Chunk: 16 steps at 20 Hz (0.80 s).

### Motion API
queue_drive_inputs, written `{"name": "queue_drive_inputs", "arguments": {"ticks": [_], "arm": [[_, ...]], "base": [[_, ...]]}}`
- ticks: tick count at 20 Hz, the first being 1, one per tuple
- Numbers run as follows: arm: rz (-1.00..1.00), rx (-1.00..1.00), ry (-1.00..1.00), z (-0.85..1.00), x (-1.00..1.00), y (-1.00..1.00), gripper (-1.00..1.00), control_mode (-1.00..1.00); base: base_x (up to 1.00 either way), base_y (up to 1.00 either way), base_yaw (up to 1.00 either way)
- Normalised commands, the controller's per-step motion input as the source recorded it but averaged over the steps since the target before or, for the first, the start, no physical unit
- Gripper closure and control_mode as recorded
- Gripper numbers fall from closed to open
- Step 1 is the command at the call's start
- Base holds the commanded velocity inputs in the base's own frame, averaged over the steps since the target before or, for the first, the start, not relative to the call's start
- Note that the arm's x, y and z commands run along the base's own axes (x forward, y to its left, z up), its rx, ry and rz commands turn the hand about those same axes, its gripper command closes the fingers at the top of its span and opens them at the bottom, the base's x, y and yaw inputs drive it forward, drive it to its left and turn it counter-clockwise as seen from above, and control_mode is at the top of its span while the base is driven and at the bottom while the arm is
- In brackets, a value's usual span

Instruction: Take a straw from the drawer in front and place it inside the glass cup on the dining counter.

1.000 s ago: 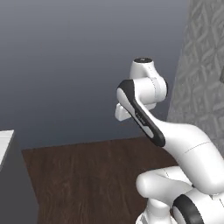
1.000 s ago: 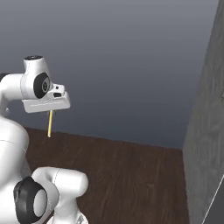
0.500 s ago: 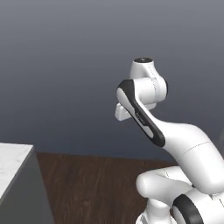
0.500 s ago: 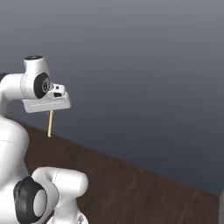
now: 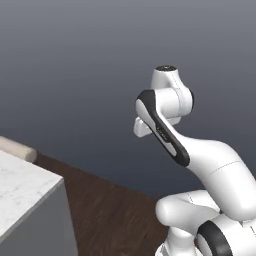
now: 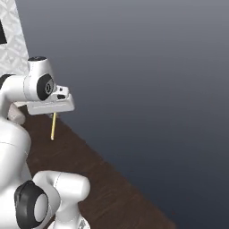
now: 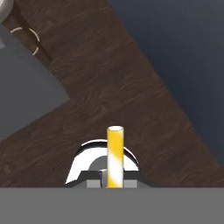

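Note:
The thin yellow straw (image 6: 53, 126) hangs straight down from my gripper (image 6: 54, 114), which is shut on its upper part, high above the dark wooden floor. Looking along the hand, the straw (image 7: 115, 154) stands between the two grey finger tips of the gripper (image 7: 114, 182) and points at the floor. A corner of the white marble dining counter (image 5: 22, 186) shows at the lower left of the left base view, well left of the arm. The glass cup and the drawer are out of view.
A dark blue-grey wall (image 5: 75, 65) stands behind the arm over the brown wood floor (image 5: 112, 215). A pale rounded edge (image 5: 17, 149) lies beyond the counter corner. A grey slab (image 7: 24, 94) shows at the left of the hand view. Patterned tile (image 6: 13, 40) covers the far-left wall.
The whole picture has shifted: the camera has moved with the base. The counter corner has come further into the left base view. The arm keeps its pose, still holding the straw.

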Motion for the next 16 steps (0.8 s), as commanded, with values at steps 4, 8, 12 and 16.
{"name": "queue_drive_inputs", "arguments": {"ticks": [4,8,12,16], "arm": [[0.0,0.0,0.0,0.0,0.0,0.0,1.0,1.0],[0.0,0.0,0.0,0.0,0.0,0.0,1.0,1.0],[0.0,0.0,0.0,0.0,0.0,0.0,1.0,1.0],[0.0,0.0,0.0,0.0,0.0,0.0,1.0,1.0]], "base": [[0.94,-0.28,0.72],[0.79,-0.32,0.76],[0.76,-0.29,0.77],[0.6,-0.38,0.75]]}}
